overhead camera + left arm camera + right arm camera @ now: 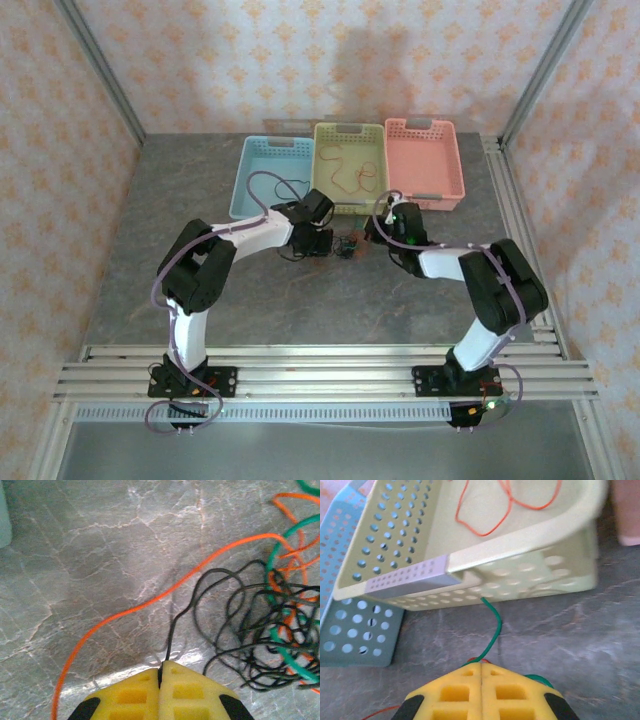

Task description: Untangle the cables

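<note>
A small tangle of cables (346, 246) lies on the grey table between my two grippers. In the left wrist view the knot of black cable (260, 630), green cable (280, 650) and a long orange cable (165, 595) sits to the right. My left gripper (161, 672) is shut on one end of a black cable that leads into the knot. My right gripper (481, 667) is shut on a green cable (496, 625), whose free end curls up toward the yellow-green basket (520, 575). A bit of orange-red shows at its tips.
Three baskets stand in a row at the back: blue (262, 178), yellow-green (349, 165) with a loose orange cable (490, 510) inside, and pink (424, 163). The yellow-green basket's front wall is close ahead of my right gripper (385, 232). Aluminium rails run along the table's right side.
</note>
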Tool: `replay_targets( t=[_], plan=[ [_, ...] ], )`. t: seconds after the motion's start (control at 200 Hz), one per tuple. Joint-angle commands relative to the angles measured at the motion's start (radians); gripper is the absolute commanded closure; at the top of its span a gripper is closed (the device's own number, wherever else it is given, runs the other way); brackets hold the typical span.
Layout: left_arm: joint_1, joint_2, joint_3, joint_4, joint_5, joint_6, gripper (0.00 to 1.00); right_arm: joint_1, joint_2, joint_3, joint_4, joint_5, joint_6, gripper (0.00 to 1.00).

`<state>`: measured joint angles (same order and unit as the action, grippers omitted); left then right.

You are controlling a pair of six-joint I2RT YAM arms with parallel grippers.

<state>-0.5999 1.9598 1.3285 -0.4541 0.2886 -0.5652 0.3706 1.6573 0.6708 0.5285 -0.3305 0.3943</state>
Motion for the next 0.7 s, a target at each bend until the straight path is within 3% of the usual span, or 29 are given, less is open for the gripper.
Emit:
replay_targets(
  t=[0.0,0.135,0.696],
  plan=[
    [0.014,-0.07,-0.018,0.032,0.005,-0.025,1.0,-0.021,-0.06,-0.044,0.067,0.14,0.019,1.0],
    [0.027,-0.067,-0.028,0.044,0.019,-0.041,1.0,-0.041,-0.108,-0.087,0.046,0.297,0.047,1.0],
    [0.095,-0.169,-0.19,0.203,-0.005,-0.142,1.0,-0.072,-0.279,-0.273,0.191,0.614,0.125,1.0]
  ],
)
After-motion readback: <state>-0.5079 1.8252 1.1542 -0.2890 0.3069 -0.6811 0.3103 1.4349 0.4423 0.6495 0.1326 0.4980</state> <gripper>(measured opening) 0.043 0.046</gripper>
